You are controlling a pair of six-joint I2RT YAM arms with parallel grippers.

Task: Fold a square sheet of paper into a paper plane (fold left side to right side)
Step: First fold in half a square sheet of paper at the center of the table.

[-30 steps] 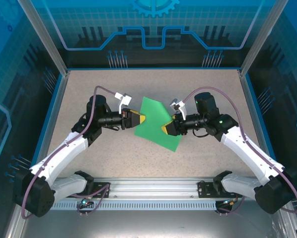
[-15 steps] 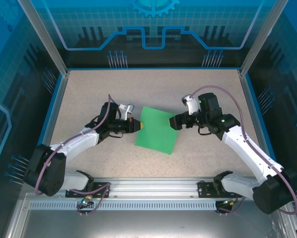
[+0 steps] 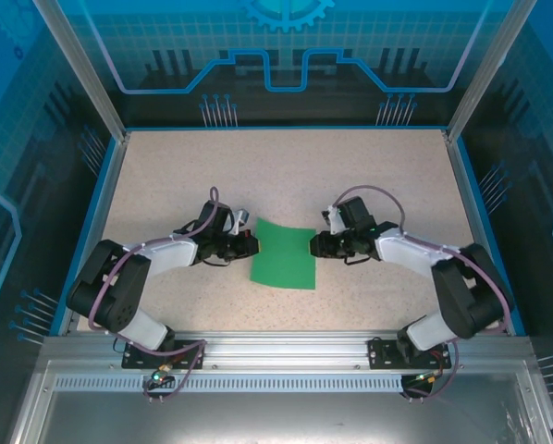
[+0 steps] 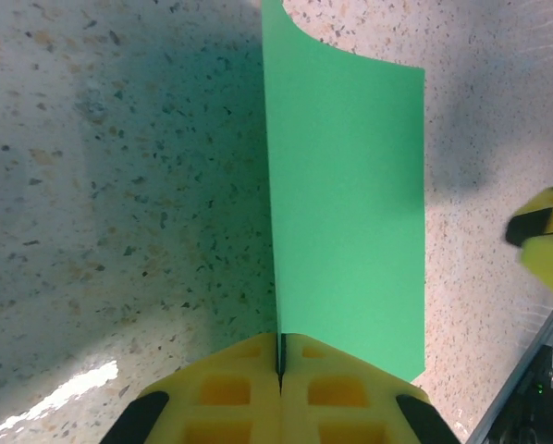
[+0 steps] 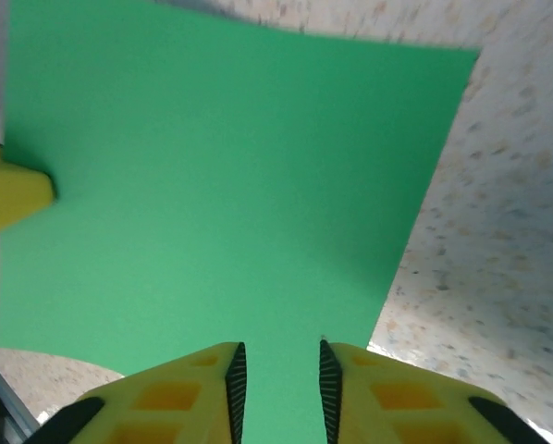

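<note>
Square sheet of thin bright green paper point(image 3: 284, 255) is bowed, its left edge held up off the speckled beige table point(image 3: 286, 171), near the middle, between the left gripper point(image 3: 254, 245) and the right gripper point(image 3: 314, 244). In the left wrist view, yellow jaws are closed tight on the sheet's left edge. In the right wrist view, the jaws stand slightly apart over the right edge, gripping nothing. Light, limp and easily creased, the sheet is probably best pinched at its edges.

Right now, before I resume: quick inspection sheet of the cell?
Surface: speckled table, bare around the work.
Job's things: green sheet, left edge held up, mid-table between the arms.
Clutter: nothing seen.
Grippers: left gripper fingers shut on the sheet's left edge; right gripper fingers apart at its right edge.
Cables: purple cables loop over both wrists, off the sheet.
Surroundings: blue panel walls; metal rail at the near edge.
</note>
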